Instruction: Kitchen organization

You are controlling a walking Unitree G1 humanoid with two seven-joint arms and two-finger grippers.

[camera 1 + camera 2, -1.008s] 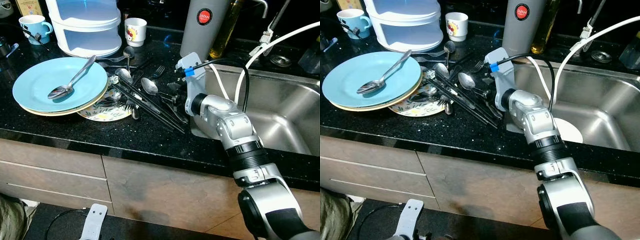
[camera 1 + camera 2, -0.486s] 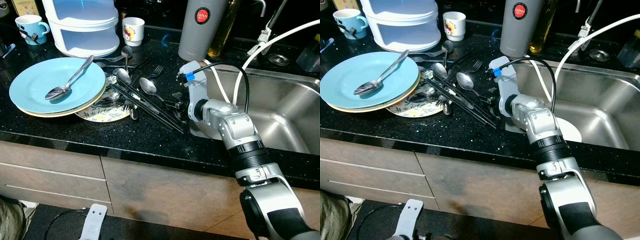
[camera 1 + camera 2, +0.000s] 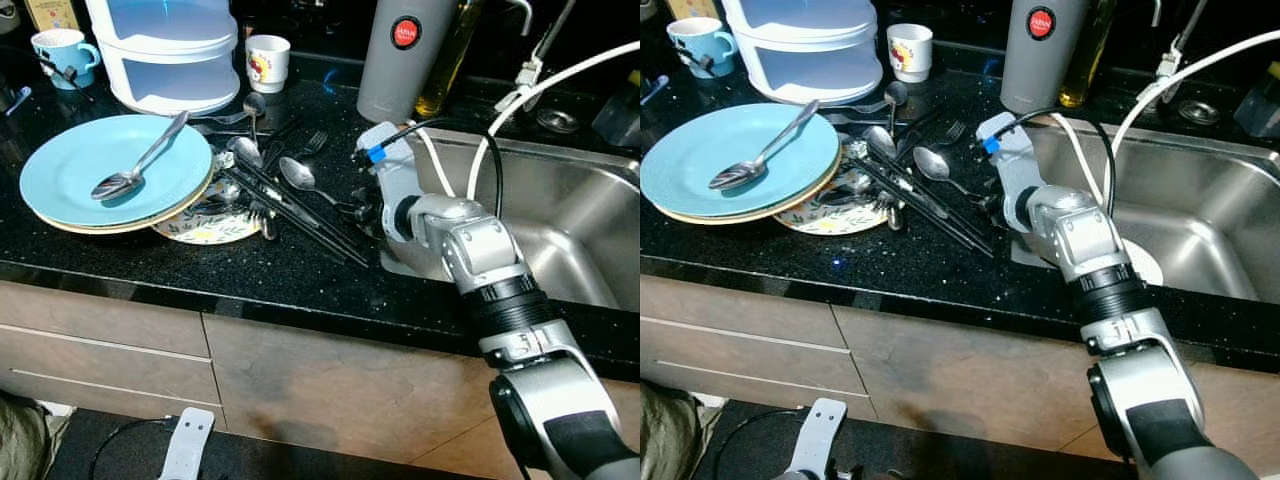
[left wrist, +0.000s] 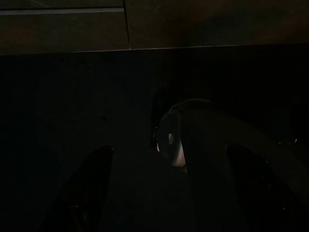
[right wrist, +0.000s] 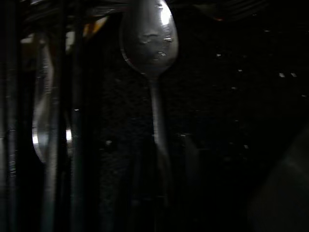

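Cutlery lies heaped on the black counter (image 3: 150, 265) straight ahead of my right gripper (image 3: 362, 208), and the nearest piece, a silver spoon (image 3: 300, 176), points its handle back toward my fingertips. In my right wrist view that spoon (image 5: 150, 43) runs bowl-first away from me, its handle passing down between my two dark fingers (image 5: 192, 164); whether they have closed on it I cannot tell. Black chopsticks (image 3: 290, 205) lie just beside the spoon, on its far side from the sink (image 3: 560, 215), which sits behind my wrist. Beyond the heap, well past my reach, a stack of plates (image 3: 70, 185) topped by a blue one carries a second spoon (image 3: 140, 160). My left gripper (image 4: 164, 193) hangs idle in the dark.
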